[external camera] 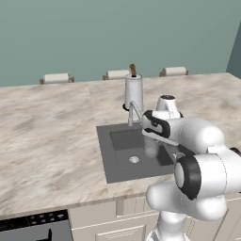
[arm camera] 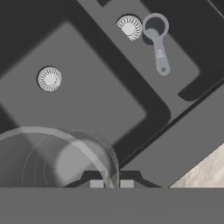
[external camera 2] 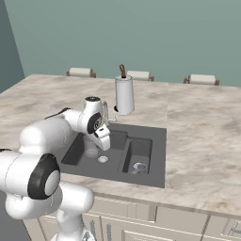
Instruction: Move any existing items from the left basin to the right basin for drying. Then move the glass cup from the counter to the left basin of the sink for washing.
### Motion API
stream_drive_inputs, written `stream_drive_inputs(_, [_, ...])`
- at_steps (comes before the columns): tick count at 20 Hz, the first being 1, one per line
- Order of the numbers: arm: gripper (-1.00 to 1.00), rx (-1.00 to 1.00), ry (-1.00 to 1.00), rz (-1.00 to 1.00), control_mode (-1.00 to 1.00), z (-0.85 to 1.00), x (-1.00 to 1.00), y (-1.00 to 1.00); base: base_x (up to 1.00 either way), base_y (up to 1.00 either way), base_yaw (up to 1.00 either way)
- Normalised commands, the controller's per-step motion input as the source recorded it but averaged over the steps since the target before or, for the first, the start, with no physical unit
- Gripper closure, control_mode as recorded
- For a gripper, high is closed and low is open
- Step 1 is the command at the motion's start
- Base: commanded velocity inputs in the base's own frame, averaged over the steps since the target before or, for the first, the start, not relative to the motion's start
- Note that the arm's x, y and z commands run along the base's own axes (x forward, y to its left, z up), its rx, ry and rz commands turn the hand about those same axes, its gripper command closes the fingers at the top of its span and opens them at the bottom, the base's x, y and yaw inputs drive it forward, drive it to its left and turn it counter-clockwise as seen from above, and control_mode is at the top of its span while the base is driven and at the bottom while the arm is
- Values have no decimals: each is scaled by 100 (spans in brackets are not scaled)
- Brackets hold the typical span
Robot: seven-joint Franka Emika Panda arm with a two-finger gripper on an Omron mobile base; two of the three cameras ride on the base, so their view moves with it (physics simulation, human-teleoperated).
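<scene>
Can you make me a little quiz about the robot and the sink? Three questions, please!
1. True or false: the small grey object lies in the right basin.
2. What is the gripper holding? A) the steel canister B) the glass cup C) the tap
3. Fill in the gap: the glass cup is over the ___ basin, the wider one.

Key: 1 true; 2 B; 3 left, so the left basin.
</scene>
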Motion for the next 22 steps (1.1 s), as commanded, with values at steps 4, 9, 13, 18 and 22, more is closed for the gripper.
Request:
stream_drive_inputs(4, [100, 2, 1, 5, -100, -31, 5, -21, 0, 0, 0])
stream_drive_inputs(9, [100, 3, 0, 6, -100, -25, 6, -19, 0, 0, 0])
stream_drive_inputs(13, [100, 2, 0, 6, -100, -28, 3, -15, 0, 0, 0])
stream_drive_inputs(18, [100, 0, 4, 7, -100, -30, 4, -9, 0, 0, 0])
stream_drive_inputs(22, [100, 0, 4, 7, -100, -26, 14, -1, 0, 0, 0])
